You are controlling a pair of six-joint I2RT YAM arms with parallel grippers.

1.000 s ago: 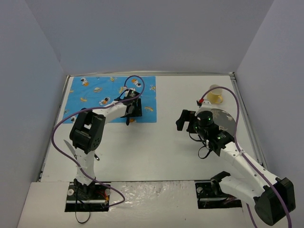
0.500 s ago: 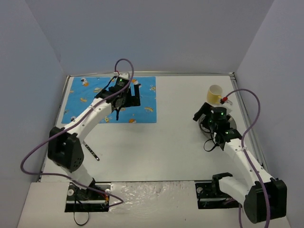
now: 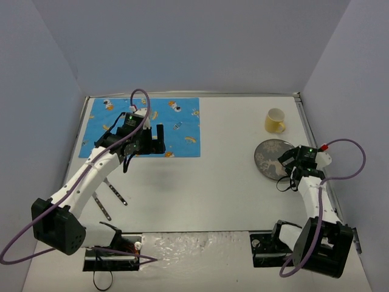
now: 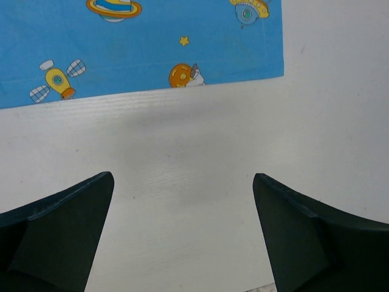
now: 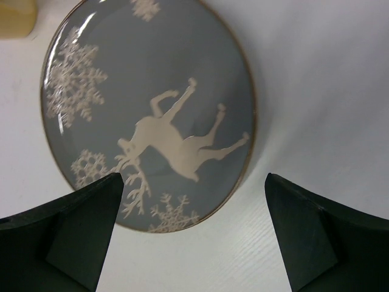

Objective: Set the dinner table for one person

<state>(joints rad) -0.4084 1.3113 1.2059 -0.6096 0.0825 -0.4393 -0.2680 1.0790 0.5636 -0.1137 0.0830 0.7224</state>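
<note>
The white dinner table (image 3: 206, 188) carries a blue cartoon-print mat (image 3: 182, 118) at the back left. A grey plate with a white deer and snowflakes (image 3: 268, 157) lies at the right, and a yellow mug (image 3: 275, 120) stands behind it. Two pieces of cutlery (image 3: 115, 193) lie near the left front. My left gripper (image 3: 159, 141) is open and empty over bare table just in front of the mat's near edge (image 4: 140, 55). My right gripper (image 3: 284, 164) is open and empty at the plate's right rim; the plate (image 5: 146, 103) fills the left and middle of the right wrist view.
Grey walls close in the table at the back and both sides. A metal edge strip (image 3: 316, 152) runs along the right side close to my right arm. A corner of the mug (image 5: 15, 12) shows in the right wrist view.
My left arm has risen and shifted slightly left, its gripper opening wider. My right arm has drawn back to the right, uncovering the plate.
</note>
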